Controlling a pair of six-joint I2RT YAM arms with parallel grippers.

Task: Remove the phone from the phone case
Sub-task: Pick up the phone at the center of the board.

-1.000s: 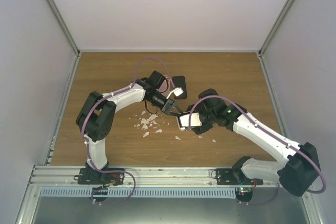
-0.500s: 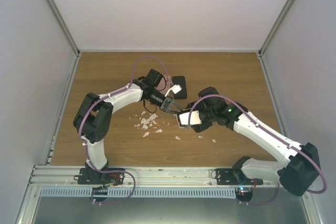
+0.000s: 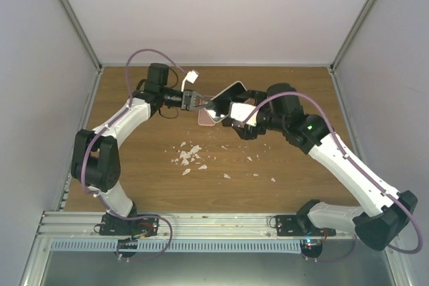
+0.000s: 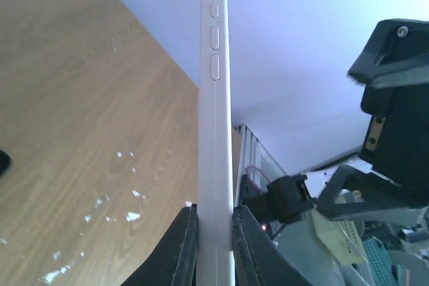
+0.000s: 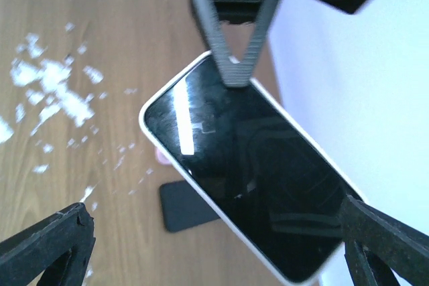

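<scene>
Two sets of fingers, one phone. Your left fingers (image 4: pixel 179 246) are pinched shut on the phone (image 4: pixel 214 132), front and back faces, at one short end. It is held in the air above the desk (image 3: pixel 154 185).

Phone is a thin slab with rounded corners: glossy black screen, smooth matte white rim. You can't tell from here whether that white is the case or the body.

Its long axis runs slantwise out from the left fingers. It sits edge-on to the left wrist camera, with three oblong side buttons (image 4: pixel 215 48) near the far end. The screen faces your right fingers (image 5: pixel 47 246), which are spread wide with one on each side of the phone, touching nothing.

Below the phone, between the right fingers, a dark flat rectangle (image 5: pixel 188 207) lies on the wood-grain desk. White flecks (image 3: pixel 189 157) are scattered on the near side of both sets of fingers.
</scene>
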